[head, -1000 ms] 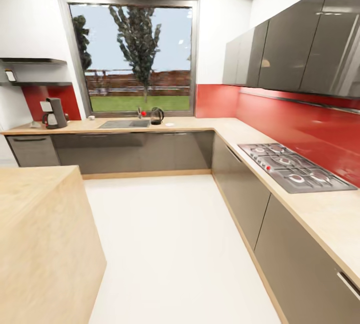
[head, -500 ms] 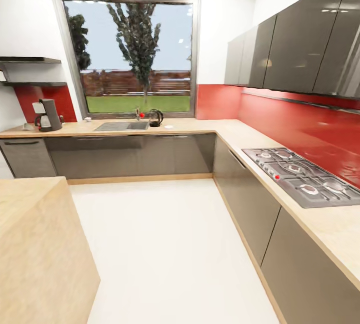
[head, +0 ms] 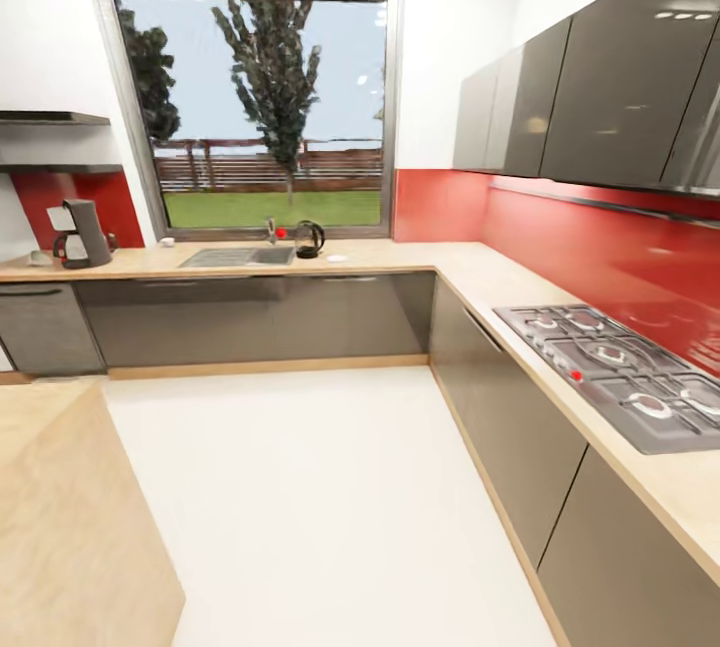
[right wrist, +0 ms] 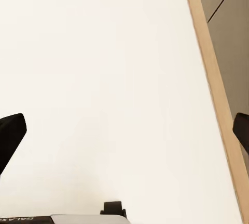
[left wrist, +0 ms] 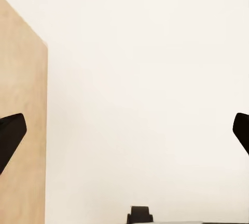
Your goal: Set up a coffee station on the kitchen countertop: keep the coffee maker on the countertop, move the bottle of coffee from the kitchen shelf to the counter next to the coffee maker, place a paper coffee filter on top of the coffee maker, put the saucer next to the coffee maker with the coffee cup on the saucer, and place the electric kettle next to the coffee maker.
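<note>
At the far left of the back countertop [head: 400, 255] stands the dark coffee maker [head: 80, 234]. The black electric kettle [head: 309, 239] sits by the window, right of the sink [head: 237, 256]. A small white saucer-like disc [head: 336, 257] lies just right of the kettle, and a tiny white cup-like thing [head: 166, 241] stands left of the sink. Two wall shelves [head: 50, 117] hang above the coffee maker; no coffee bottle is visible on them. My left gripper [left wrist: 124, 130] hangs open over the white floor beside the wooden island. My right gripper [right wrist: 124, 130] is open over the floor too.
A wooden island [head: 60, 517] fills the near left. A counter run with a gas hob [head: 620, 377] lines the right wall under dark upper cabinets [head: 600, 97]. White floor [head: 320, 487] lies between them up to the back cabinets.
The whole picture has shifted: the camera has moved forward into the kitchen, so the island and hob slide outward. None of the things on the counter has moved.
</note>
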You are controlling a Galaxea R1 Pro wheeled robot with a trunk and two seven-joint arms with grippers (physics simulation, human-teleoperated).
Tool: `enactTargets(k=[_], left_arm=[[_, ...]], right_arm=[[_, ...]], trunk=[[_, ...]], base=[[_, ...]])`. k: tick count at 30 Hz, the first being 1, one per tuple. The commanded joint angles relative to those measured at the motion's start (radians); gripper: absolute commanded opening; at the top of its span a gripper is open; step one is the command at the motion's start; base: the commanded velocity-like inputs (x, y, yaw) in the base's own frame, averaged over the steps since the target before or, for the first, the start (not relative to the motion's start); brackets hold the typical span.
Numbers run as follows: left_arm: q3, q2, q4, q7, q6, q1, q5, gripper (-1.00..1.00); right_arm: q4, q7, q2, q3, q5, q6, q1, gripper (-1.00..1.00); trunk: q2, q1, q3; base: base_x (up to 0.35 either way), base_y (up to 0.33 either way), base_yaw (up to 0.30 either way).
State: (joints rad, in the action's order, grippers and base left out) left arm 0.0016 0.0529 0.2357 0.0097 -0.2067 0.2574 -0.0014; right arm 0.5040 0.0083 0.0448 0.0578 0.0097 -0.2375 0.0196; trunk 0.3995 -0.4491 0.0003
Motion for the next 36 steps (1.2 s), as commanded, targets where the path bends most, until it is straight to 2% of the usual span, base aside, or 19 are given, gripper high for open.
enactTargets(k=[1, 36], left_arm=[[0.0, 0.0, -0.001, 0.001, -0.003, 0.0, 0.0, 1.0], [0.0, 0.005, -0.001, 0.001, -0.003, 0.0, 0.0, 1.0]], right_arm=[[-0.001, 0.001, 0.0, 0.002, 0.001, -0.003, 0.0, 1.0], [-0.001, -0.001, 0.0, 0.002, 0.001, -0.003, 0.0, 1.0]], trunk=[[0.0, -0.001, 0.0], [0.0, -0.001, 0.0]], base=[[0.338, 0.0, 0.0], [0.338, 0.0, 0.0]])
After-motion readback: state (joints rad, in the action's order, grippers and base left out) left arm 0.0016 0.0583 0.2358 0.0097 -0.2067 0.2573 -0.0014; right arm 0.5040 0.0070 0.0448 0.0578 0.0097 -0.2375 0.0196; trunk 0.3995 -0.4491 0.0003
